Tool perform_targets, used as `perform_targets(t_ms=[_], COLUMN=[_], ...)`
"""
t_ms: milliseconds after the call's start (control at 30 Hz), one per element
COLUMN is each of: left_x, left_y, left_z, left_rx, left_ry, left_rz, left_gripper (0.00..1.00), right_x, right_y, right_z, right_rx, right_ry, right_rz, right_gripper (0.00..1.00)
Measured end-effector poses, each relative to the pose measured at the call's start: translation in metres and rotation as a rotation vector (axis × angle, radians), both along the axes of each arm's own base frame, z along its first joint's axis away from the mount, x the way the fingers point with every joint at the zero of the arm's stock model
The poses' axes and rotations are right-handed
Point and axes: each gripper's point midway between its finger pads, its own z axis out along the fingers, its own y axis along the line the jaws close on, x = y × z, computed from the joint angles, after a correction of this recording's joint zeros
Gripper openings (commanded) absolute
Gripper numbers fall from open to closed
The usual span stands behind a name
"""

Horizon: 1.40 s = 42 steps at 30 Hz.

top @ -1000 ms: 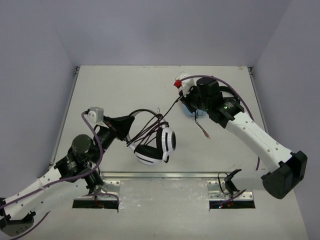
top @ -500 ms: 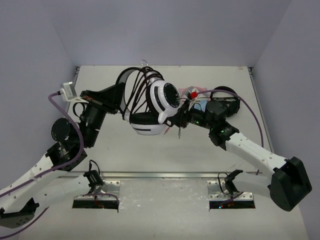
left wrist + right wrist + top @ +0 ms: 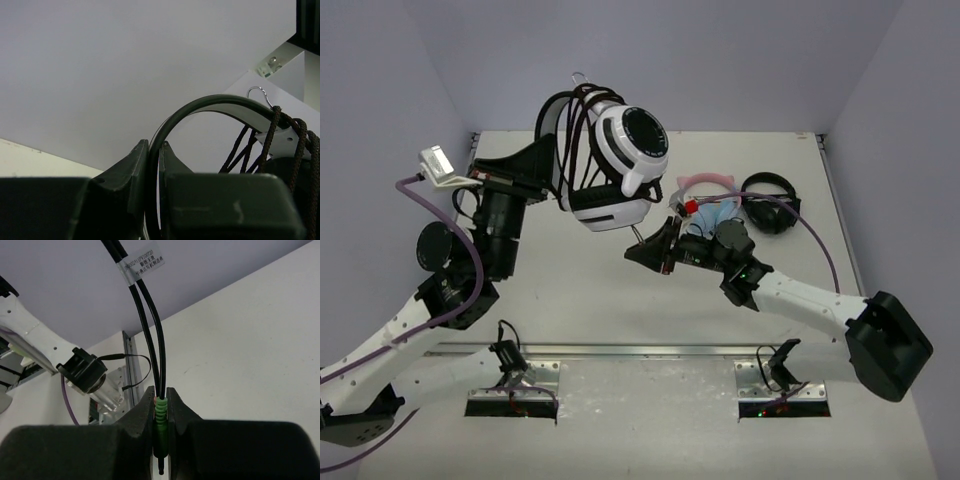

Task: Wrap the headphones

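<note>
Change: over the last second your left arm has carried the headphones (image 3: 618, 165) from low over the middle of the table (image 3: 570, 290) up and back toward the rear wall, while your right arm has swung in from the far right and now sits just below them.
Meaning: the cable (image 3: 270, 140) already lies in several dark turns across the headband (image 3: 220, 102), so I judge the wrap well along, with only a short free run left (the part leading to the plug).
Headphones: in the air, clear of the table, one ear cup facing the overhead camera and the other below it.
Left gripper (image 3: 152, 150): jaws narrow, pinching the headband edge between them.
Right gripper (image 3: 160, 396): jaws narrow, clamped on the green plug (image 3: 160, 412); two thin black leads rise from it past a white label (image 3: 142, 262).
Next: you probably need one more pass of the tail round the band, keeping it taut so that the turns do not slip.
Surface: pale, matt and flat, with pink cat-ear headphones (image 3: 705, 185) and black headphones (image 3: 770, 200) lying right of centre toward the back, close by your right arm.
Room: plain grey-lilac walls close in the table on three sides.
</note>
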Motion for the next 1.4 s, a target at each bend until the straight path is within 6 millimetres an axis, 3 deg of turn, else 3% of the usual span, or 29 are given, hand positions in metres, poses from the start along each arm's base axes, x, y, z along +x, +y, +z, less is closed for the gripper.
perform_targets(t_ms=[167,300,400,567,733,867,1033,1167,1300,1400], left_x=[0.018,0.039,0.054,0.081,0.099,0.096,0.079,0.07,0.057,0.042], left_y=[0.004,0.017,0.025,0.022,0.029,0.034,0.035,0.015,-0.014,-0.033], left_z=[-0.01,-0.026,-0.04,-0.076,-0.13,-0.178,-0.258,-0.309,-0.346,-0.351], left_rx=[-0.026,-0.03,0.0,0.108,0.254,0.308,0.407,0.503,0.606,0.617], left_ry=[0.064,0.169,0.252,0.387,0.483,0.518,0.509,0.463,0.409,0.346], left_rz=[0.094,0.266,0.418,0.652,0.776,0.764,0.598,0.386,0.156,0.011], left_gripper=[0.0,0.0,0.0,0.0,0.0,0.0,0.0,0.0,0.0,0.01], right_x=[-0.021,-0.063,-0.089,-0.106,-0.117,-0.113,-0.106,-0.086,-0.036,-0.003], right_y=[0.019,0.042,0.055,0.081,0.085,0.067,0.039,0.016,-0.02,-0.044], right_z=[-0.004,-0.01,-0.004,0.03,0.059,0.06,0.062,0.043,0.024,0.005], right_rx=[-0.027,-0.072,-0.088,-0.15,-0.233,-0.356,-0.509,-0.647,-0.765,-0.866], right_ry=[-0.034,-0.076,-0.129,-0.207,-0.253,-0.279,-0.338,-0.372,-0.317,-0.265], right_rz=[0.025,0.062,0.064,0.012,0.007,-0.01,-0.036,-0.048,-0.116,-0.162], right_gripper=[0.01,0.01,0.01,0.01,0.01,0.01,0.01,0.01,0.01,0.01])
